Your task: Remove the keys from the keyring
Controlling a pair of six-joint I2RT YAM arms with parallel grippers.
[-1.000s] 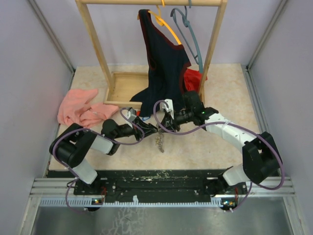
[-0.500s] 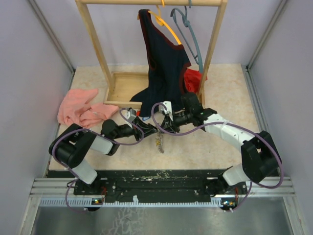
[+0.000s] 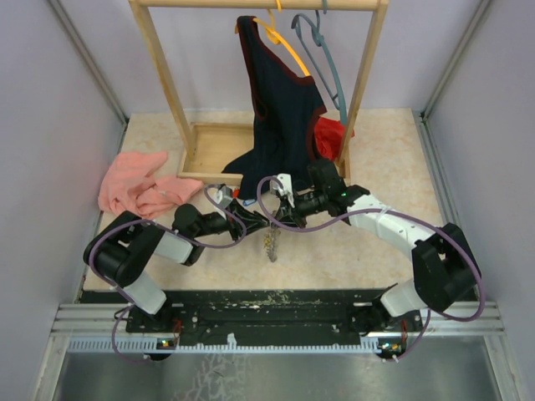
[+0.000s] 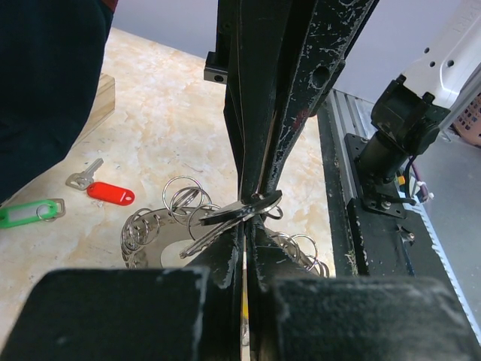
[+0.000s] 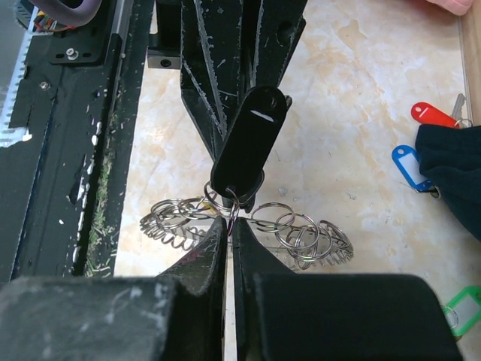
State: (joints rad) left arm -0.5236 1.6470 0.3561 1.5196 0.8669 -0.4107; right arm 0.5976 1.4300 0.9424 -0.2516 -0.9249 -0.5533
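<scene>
The keyring (image 4: 150, 242) (image 3: 270, 242) is a flat silver ring edged with many small split rings. It hangs between the two grippers and also shows in the right wrist view (image 5: 301, 237). My left gripper (image 4: 245, 239) is shut, with a silver key (image 4: 225, 218) across its tips. My right gripper (image 5: 229, 224) is shut on a small split ring that carries a black tag (image 5: 248, 143). The two grippers meet tip to tip (image 3: 266, 220). Loose keys lie on the table: red tag (image 4: 110, 193), green tag (image 4: 26, 213), blue tag (image 5: 408, 167).
A wooden clothes rack (image 3: 163, 79) stands behind with a dark garment (image 3: 280, 109) and coloured hangers (image 3: 322, 50). A pink cloth (image 3: 134, 185) lies at the left. A red cloth (image 3: 330, 134) lies by the rack's right post. A black base rail (image 4: 376, 241) runs along the near edge.
My right gripper has closed. The hanging keyring is in about the same place. Both grippers are now shut.
</scene>
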